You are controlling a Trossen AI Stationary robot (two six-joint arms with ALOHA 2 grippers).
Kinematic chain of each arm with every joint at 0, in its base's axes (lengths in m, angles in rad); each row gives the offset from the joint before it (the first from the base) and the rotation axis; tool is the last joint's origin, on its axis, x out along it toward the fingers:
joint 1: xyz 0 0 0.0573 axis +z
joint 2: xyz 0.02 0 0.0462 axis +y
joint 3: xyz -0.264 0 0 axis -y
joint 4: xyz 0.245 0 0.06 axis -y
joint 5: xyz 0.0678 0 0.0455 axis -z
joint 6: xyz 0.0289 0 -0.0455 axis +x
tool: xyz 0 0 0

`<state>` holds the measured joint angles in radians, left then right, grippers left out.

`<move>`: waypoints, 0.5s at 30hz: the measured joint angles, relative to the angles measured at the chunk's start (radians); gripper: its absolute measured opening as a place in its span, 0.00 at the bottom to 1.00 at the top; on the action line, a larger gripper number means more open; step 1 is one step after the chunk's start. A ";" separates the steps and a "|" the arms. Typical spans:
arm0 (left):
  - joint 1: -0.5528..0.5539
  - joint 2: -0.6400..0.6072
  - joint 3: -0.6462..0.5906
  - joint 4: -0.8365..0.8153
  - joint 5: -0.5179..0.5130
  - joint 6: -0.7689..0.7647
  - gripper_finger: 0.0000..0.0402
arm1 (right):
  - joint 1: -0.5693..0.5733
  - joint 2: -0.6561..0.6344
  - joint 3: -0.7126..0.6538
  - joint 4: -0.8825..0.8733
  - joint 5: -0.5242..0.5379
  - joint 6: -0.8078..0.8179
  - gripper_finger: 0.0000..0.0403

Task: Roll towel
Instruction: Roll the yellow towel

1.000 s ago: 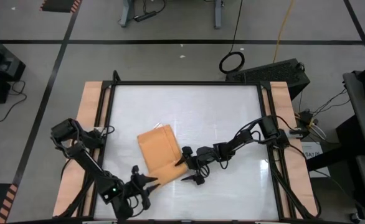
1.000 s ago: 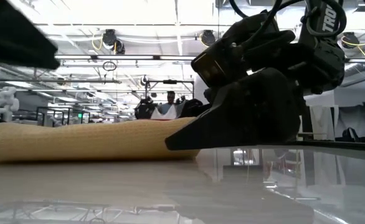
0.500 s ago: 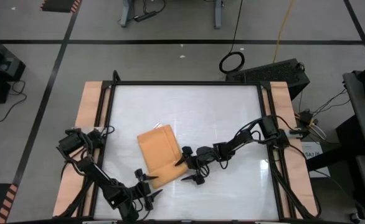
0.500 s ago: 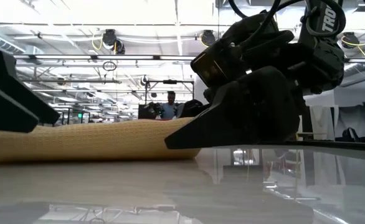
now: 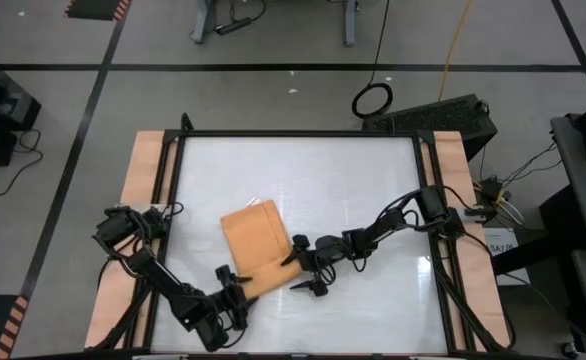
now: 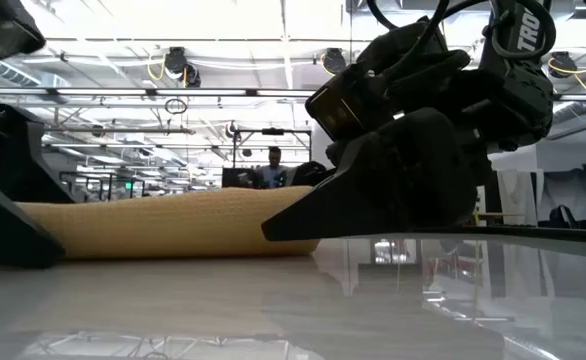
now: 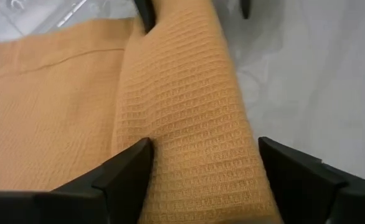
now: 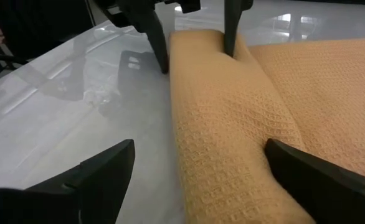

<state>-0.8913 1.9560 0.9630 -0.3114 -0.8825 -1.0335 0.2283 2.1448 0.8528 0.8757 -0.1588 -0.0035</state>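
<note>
Towel (image 5: pixel 255 245) roll spans between both open grippers.

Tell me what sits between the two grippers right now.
The rolled edge of the towel runs between the left gripper and right gripper; each one's open fingers straddle an end. Both wrist views show it.

"TRO" on arm (image 6: pixel 521 40).

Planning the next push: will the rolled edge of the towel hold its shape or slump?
The towel is probably floppy: its rolled edge sags soft and rounded. The waffle weave likely grips itself, but may slide on the glossy table. Both open grippers, left and right, straddle the roll.
</note>
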 joint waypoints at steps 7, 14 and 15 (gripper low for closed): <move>0.002 0.000 0.000 -0.062 0.017 -0.111 0.59 | 0.009 -0.026 -0.002 -0.034 0.029 -0.019 0.87; 0.000 -0.003 -0.002 -0.065 0.009 -0.113 0.35 | 0.034 -0.126 -0.005 -0.177 0.185 -0.205 0.87; -0.002 -0.003 -0.002 -0.065 0.007 -0.113 0.32 | 0.041 -0.138 -0.005 -0.186 0.210 -0.227 0.87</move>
<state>-0.8929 1.9533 0.9615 -0.3759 -0.8757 -1.1465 0.2693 2.0065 0.8478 0.6893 0.0516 -0.2302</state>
